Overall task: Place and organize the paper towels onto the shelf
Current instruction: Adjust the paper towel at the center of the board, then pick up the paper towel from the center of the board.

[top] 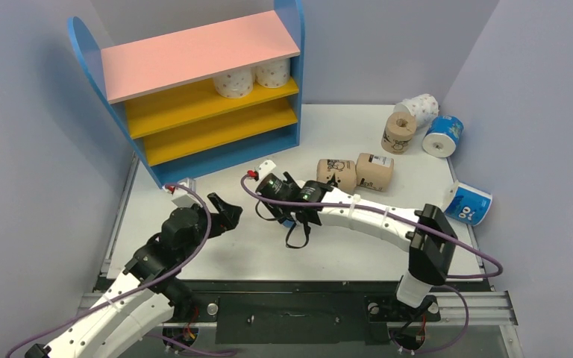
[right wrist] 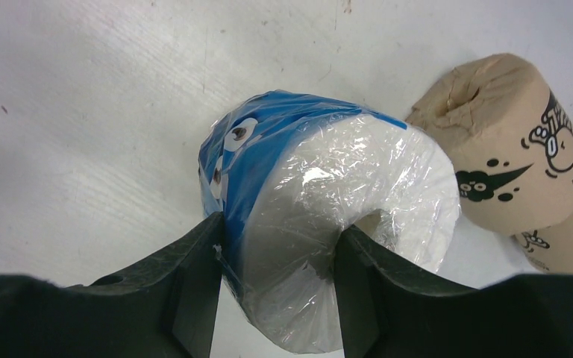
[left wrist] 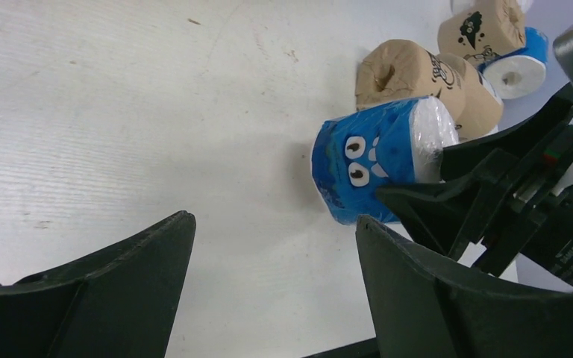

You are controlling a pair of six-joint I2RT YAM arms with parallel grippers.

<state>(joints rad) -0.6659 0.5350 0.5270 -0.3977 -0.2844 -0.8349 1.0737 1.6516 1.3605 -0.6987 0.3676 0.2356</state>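
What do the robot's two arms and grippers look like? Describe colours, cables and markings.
The left arm and right arm have white links and black joints, with a purple cable along each. The left gripper and right gripper have black, wedge-shaped fingers. A small white block with a red plug sits at each wrist.

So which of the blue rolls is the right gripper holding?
The mid-table blue roll, pinched in the right gripper; the far blue roll and the near blue roll lie untouched by the right wall.
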